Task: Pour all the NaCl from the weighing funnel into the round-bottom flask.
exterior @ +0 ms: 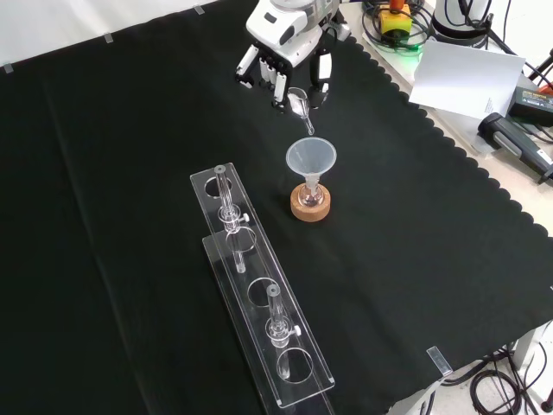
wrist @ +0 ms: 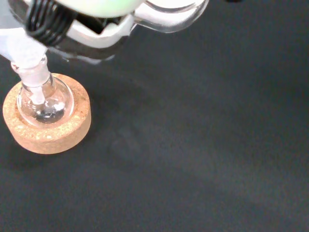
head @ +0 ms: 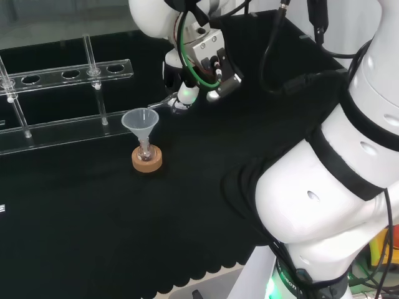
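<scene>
Above the cork ring stand (exterior: 310,204) and a little farther off in the front view, the hand (exterior: 281,65) hangs with its fingers (exterior: 321,69) curled round the weighing funnel (exterior: 301,108), pinching its wide end. The weighing funnel is clear glass; whether any NaCl remains inside cannot be told. Its long axis slopes down from the hand toward the stand, and its narrow spout points at the mouth of the plastic funnel (exterior: 310,157), ending just above that funnel's rim. In the head view the same spout (head: 161,102) reaches leftward from the hand (head: 187,93) to just above the rim of the plastic funnel (head: 139,119).

The plastic funnel stands upright with its stem in the neck of the round-bottom flask (exterior: 310,192). The round-bottom flask sits upright in the cork ring stand. In the wrist view the flask bulb (wrist: 44,103) shows a little pale material at its bottom, around the tip of the funnel stem.

To the left of the stand in the front view, a clear two-tier rack stands on the black cloth (exterior: 104,216), well apart from the stand.
</scene>
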Controlling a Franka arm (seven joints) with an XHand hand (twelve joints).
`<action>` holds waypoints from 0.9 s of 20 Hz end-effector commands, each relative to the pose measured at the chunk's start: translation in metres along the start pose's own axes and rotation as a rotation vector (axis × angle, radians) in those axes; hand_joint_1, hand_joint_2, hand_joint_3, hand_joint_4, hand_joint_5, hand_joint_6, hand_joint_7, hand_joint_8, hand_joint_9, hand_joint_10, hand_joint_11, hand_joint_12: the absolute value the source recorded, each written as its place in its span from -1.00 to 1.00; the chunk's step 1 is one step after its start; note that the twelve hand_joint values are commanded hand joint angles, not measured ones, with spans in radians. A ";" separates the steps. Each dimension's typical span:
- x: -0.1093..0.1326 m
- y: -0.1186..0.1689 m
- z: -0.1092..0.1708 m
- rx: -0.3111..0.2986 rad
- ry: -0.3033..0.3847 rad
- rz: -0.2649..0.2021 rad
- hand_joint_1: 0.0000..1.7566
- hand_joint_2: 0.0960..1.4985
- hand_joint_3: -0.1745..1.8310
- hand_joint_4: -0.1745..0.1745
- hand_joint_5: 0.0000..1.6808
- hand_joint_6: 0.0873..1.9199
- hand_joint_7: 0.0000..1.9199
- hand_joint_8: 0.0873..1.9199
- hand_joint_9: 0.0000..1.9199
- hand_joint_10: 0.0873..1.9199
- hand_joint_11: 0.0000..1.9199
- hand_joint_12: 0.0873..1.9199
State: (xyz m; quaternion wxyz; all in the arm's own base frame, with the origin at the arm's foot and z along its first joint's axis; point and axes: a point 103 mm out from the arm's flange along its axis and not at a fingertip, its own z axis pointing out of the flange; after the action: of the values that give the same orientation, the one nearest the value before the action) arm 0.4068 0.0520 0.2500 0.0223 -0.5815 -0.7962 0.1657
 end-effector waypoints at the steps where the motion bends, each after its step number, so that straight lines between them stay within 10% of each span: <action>1: 0.001 0.001 -0.003 0.018 -0.019 -0.008 0.27 -0.24 -0.11 1.00 0.50 -0.32 0.69 -0.72 0.50 -0.71 -0.72 0.53; 18: 0.004 0.007 -0.016 0.128 -0.125 -0.045 0.27 -0.26 -0.08 1.00 0.51 -0.32 0.71 -0.73 0.51 -0.71 -0.73 0.53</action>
State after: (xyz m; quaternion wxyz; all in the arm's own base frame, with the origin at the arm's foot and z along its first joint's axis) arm 0.4152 0.0598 0.2606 0.0175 -0.5562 -0.7971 0.2343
